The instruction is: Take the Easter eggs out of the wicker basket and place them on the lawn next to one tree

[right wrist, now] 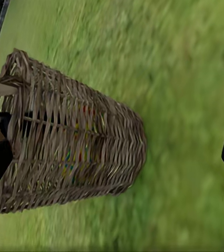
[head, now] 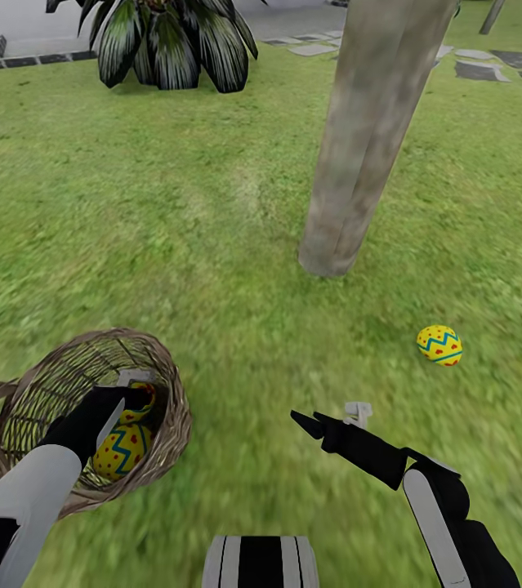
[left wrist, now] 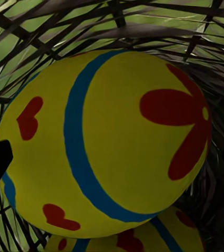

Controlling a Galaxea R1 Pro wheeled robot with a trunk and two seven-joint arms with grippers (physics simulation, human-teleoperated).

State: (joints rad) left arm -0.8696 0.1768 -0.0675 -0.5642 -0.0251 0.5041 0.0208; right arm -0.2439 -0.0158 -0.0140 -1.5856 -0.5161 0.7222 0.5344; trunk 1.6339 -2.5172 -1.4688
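Note:
The wicker basket (head: 48,392) stands upright on the lawn (head: 211,245) at lower left, its mouth facing up. My left gripper (head: 132,394) reaches inside it, open, with one Easter egg (left wrist: 107,142) close between its fingers and resting on a second egg (head: 120,451). The third egg (head: 439,345) lies on the grass a short way right of the tree trunk (head: 359,163). My right gripper (head: 314,420) hovers open and empty over the grass between basket and tree; its view looks at the basket's woven side (right wrist: 80,142).
A short palm (head: 171,41) stands at the back, with grey paving stones (head: 489,69) behind the tree. Open grass spreads around the trunk. My base (head: 261,562) shows at the bottom edge.

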